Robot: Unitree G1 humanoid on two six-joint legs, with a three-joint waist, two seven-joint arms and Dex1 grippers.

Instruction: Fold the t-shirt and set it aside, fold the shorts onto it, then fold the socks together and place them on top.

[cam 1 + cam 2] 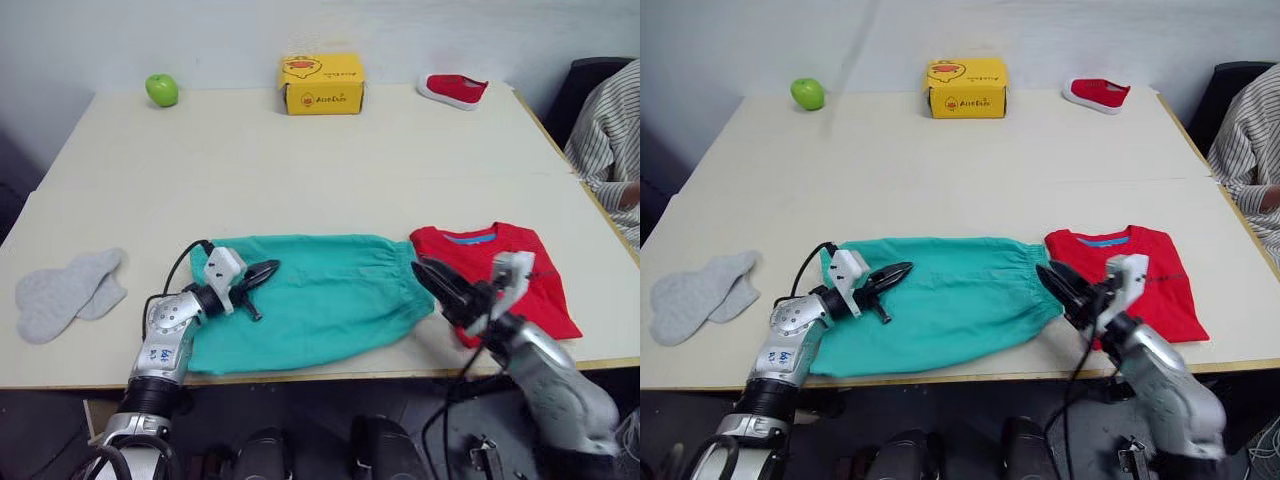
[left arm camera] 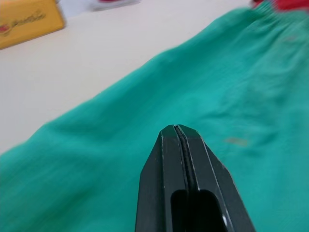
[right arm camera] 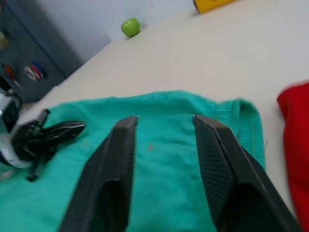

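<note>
Now my left fingers (image 1: 268,268) are hovering clenched and empty over the shorts (image 1: 320,295) lying on the worktop (image 1: 300,160), my right fingers (image 1: 425,273) spreading wide at the waistband beside the t-shirt (image 1: 500,262).

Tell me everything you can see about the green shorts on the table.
The shorts are teal-green soft cloth, spread flat near the table's front edge, with the gathered waistband toward the folded red t-shirt, about meeting it. The left claw, shut, hovers over the end away from the waistband; the right claw, open, points at the waistband end. Neither grips the cloth.
</note>
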